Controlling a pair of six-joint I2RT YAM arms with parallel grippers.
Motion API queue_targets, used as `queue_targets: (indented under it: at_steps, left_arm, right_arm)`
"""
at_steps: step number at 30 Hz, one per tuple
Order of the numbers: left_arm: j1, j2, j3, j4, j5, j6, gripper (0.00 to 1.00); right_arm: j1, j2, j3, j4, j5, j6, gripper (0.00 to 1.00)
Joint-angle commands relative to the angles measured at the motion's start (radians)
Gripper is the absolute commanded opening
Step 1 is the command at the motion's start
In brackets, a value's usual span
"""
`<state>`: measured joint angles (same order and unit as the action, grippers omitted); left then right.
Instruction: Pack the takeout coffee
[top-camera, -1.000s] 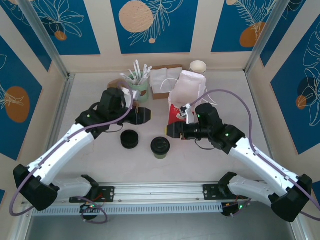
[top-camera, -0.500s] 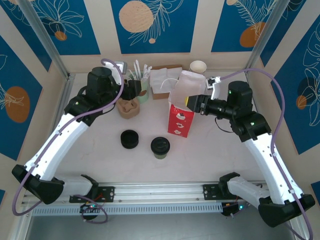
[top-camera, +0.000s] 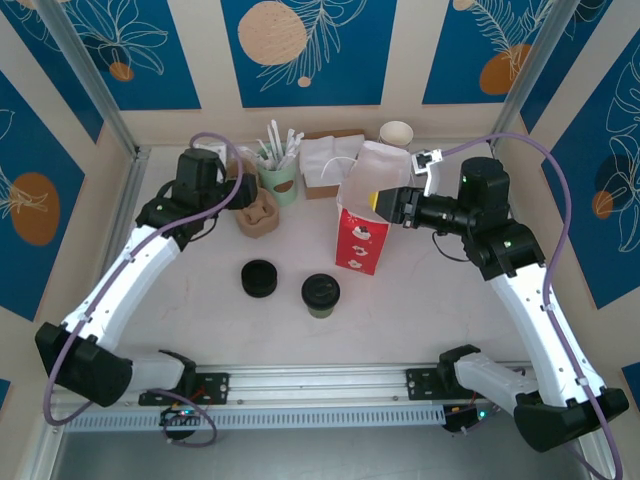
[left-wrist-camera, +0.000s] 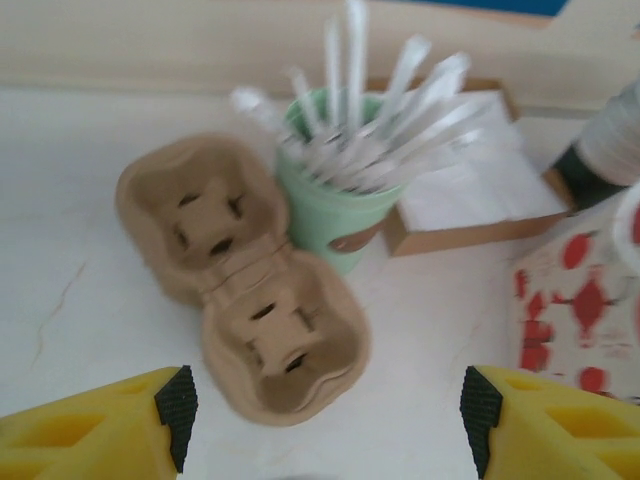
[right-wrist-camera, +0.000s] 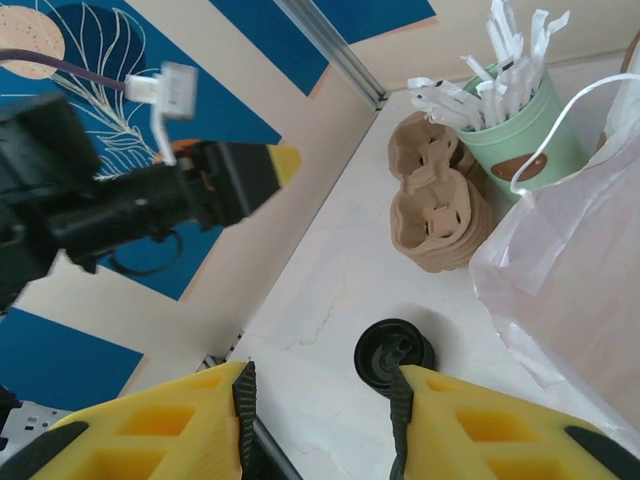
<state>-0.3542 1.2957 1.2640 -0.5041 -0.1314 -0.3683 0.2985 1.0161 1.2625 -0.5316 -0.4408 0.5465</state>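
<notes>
Left gripper (left-wrist-camera: 325, 410) wide open, empty; one stack of two-pocket cup carriers (left-wrist-camera: 240, 270) just ahead. Right gripper (right-wrist-camera: 322, 395) part open, empty, beside one red bag (top-camera: 358, 240). One takeout coffee (top-camera: 321, 294) stands between the grippers, well back from both.

The table (top-camera: 430, 300) carries one lidded coffee cup (top-camera: 320, 294), one stack of loose black lids (top-camera: 260, 278), one red bag (top-camera: 358, 245), and one stack of brown cup carriers (top-camera: 257, 213) with two wells each. There is also one green cup (top-camera: 281, 182) of straws (top-camera: 274, 140) too bunched to count, one box of napkins (top-camera: 322, 160), and one stack of lidless paper cups (top-camera: 396, 133).
</notes>
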Motion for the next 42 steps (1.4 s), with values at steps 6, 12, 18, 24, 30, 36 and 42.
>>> queue_targets:
  at_steps: [6,12,18,24,30,36,42]
  left_arm:
    - [0.169,0.081,-0.142,0.183,0.2,-0.174,0.69]
    - [0.229,0.169,-0.169,0.248,0.288,-0.207,0.66]
    - [0.246,0.237,-0.18,0.298,0.327,-0.227,0.62]
    - [0.247,0.293,-0.178,0.326,0.354,-0.236,0.54]
    - [0.247,0.326,-0.178,0.348,0.374,-0.245,0.53]
    - [0.247,0.346,-0.186,0.371,0.401,-0.259,0.48]
    - [0.247,0.352,-0.19,0.383,0.423,-0.266,0.43]
  right_arm:
    - [-0.009,0.01,0.002,0.024,-0.057,0.022,0.42]
    - [-0.009,0.01,-0.022,0.027,-0.072,0.029,0.42]
    - [-0.009,0.01,-0.031,0.024,-0.072,0.032,0.41]
    - [-0.011,0.01,-0.036,0.024,-0.07,0.032,0.41]
    - [-0.012,0.01,-0.038,0.018,-0.07,0.03,0.41]
    - [-0.016,0.011,-0.041,0.014,-0.065,0.03,0.41]
    - [-0.021,0.016,-0.041,0.015,-0.065,0.032,0.41]
